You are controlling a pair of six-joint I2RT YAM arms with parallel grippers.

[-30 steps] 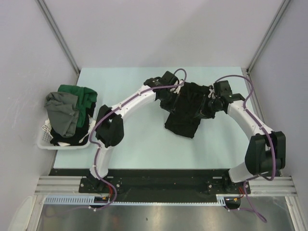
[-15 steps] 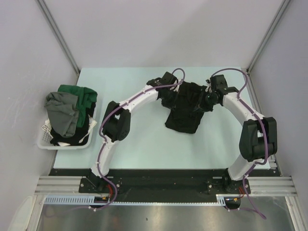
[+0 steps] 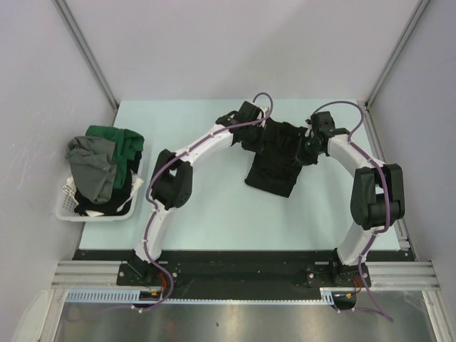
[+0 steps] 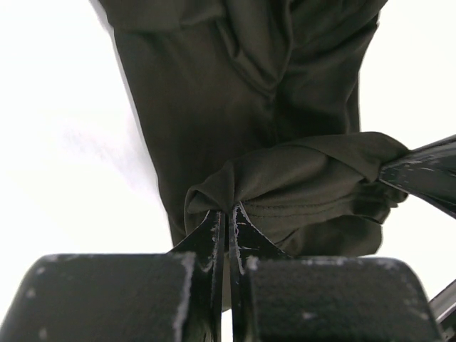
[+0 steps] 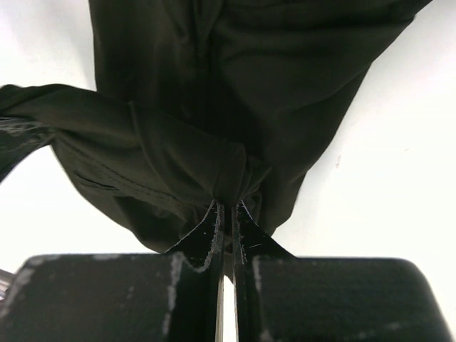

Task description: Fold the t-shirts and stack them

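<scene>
Two pinches, one black shirt (image 3: pixel 273 171).
At 12 o'clock left gripper (image 4: pixel 228 214) and right gripper (image 5: pixel 226 208) clamp its bunched edge; piled basket (image 3: pixel 64 206) at 9.

The left gripper (image 3: pixel 259 140) has shifted slightly farther away, and the right gripper (image 3: pixel 303 152) has shifted a little farther away, so the two now sit about as far apart as before. The black t-shirt (image 3: pixel 274 169) pinched between them has bunched up along its held edge. Its hanging lower part has drawn a little toward the far side. The right arm's elbow (image 3: pixel 375 194) has swung inward and away from the near edge. The left arm's elbow (image 3: pixel 171 187) has moved slightly right.
</scene>
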